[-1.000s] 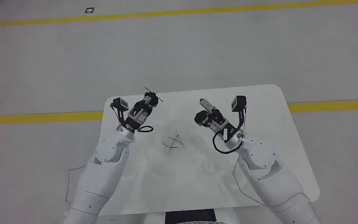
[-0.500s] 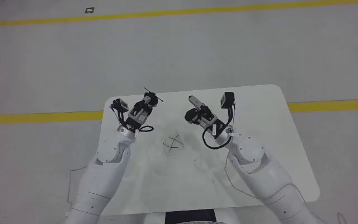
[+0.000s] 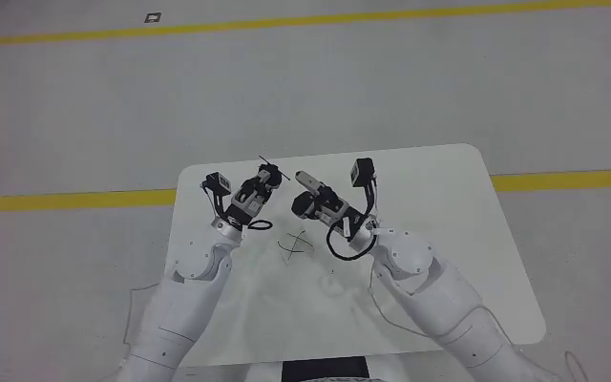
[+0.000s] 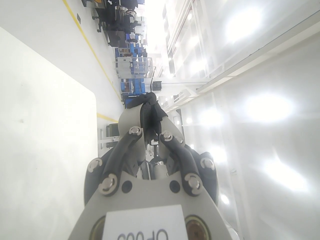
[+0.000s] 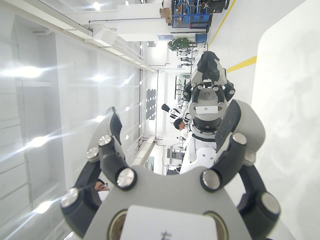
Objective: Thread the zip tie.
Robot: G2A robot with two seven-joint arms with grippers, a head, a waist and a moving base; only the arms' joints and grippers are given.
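Fingers of the left gripper [image 3: 268, 178] were pressed together on a black zip tie [image 3: 263, 160], whose end poked past the tips above the far side of the table [image 3: 449, 191]. Between the arms a tangle of thin black strips [image 3: 297, 244] lay flat (too fine for me to say what they were). The right gripper [image 3: 304, 183] had its fingers spread wide, holding nothing, just beside the left one. Since a second before, my right arm had swung leftward toward the held tie, and the left had edged to meet it. The tabletop was white, the floor grey with yellow lines [image 3: 95, 200], and bright ceiling lights showed in the wrist views.
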